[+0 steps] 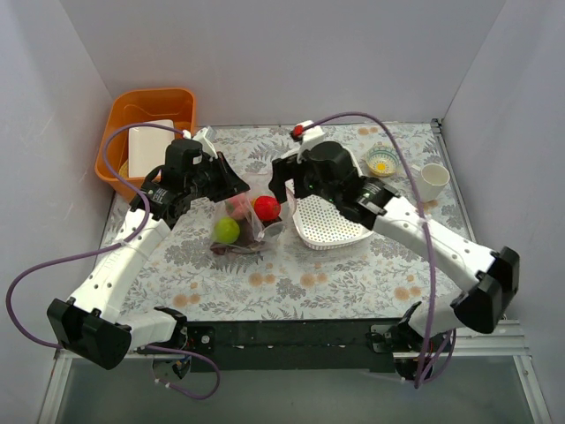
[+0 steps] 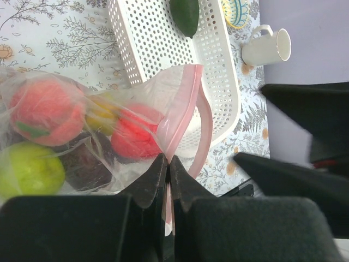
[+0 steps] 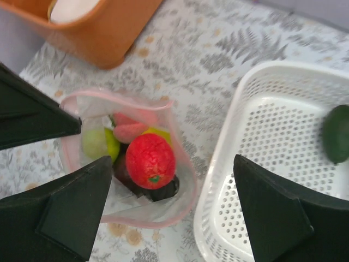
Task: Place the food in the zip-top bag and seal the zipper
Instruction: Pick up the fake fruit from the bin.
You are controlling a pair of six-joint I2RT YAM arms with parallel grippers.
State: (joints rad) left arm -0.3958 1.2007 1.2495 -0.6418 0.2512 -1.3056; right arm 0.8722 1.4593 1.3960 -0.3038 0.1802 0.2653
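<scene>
**Left pincer** [image 2: 168, 164]: black, wedge-shaped fingers pressed together on the zipper [image 2: 185, 109], pinching the strip at one end of the bag's mouth.

**Right pincer** [image 3: 173, 158]: black, matte, blunt-cornered fingers spread wide with nothing between them, poised over the bag's mouth.

**Zipper**: narrow pale-pink band, smooth, curving into an open loop in the right wrist view.

**Zip-top bag** [image 2: 136, 98]: thin clear plastic, creased and glossy, held up by the left pincer just beside the basket, mouth gaping.

**Food, inside the bag**:
- red ball [image 3: 151, 160], dimpled skin, small green mark at its base, uppermost;
- green ball [image 3: 100, 143], smooth and shiny;
- pink peach-like ball [image 2: 46, 112], faintly fuzzy, with a green leaf patch;
- yellow piece [image 3: 155, 132], mostly covered;
- dark purple piece [image 2: 82, 164], underneath, shape unclear.

**Food, outside the bag**: dark green avocado [image 2: 185, 15], smooth oval, lying in the basket.

**Basket** [image 2: 147, 49]: white rigid plastic, rounded rim, walls and floor perforated with rows of small holes.

**Tabletop**: pale cloth printed with grey ferns and small orange flowers.

**Bin** [image 3: 109, 33]: orange plastic, rounded corners, at the far left.

**Cup** [image 2: 270, 49]: white, handled, beyond the basket.
</scene>
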